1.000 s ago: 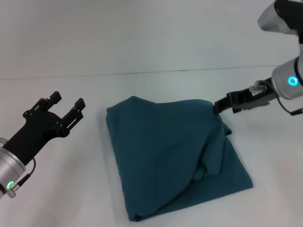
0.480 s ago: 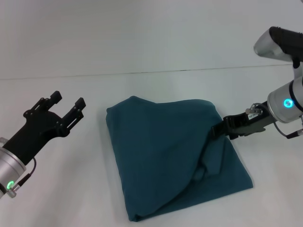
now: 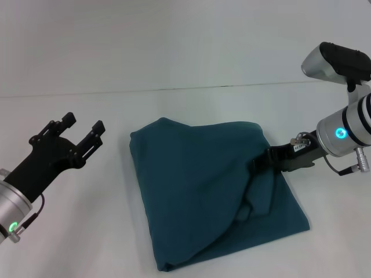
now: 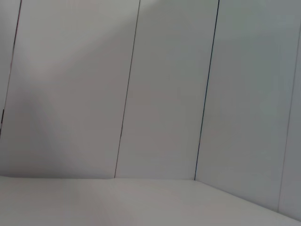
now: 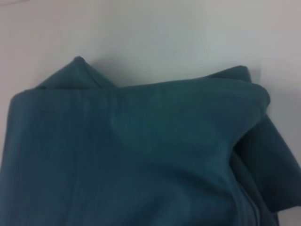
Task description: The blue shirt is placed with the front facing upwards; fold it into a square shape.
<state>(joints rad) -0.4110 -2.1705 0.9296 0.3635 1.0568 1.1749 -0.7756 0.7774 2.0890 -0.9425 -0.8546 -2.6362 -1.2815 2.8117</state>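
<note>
Right tool (image 3: 262, 162) presses at the shirt (image 3: 203, 185)'s right edge, grip unclear. Left tool (image 3: 78, 134) hovers released. Next, square the bunched right side.

There are 1 blue shirt (image 3: 203, 191), folded into a rough bundle, 2 grippers, namely the left gripper (image 3: 81, 128) and the right gripper (image 3: 262, 162), and 1 white table (image 3: 191, 104).
</note>
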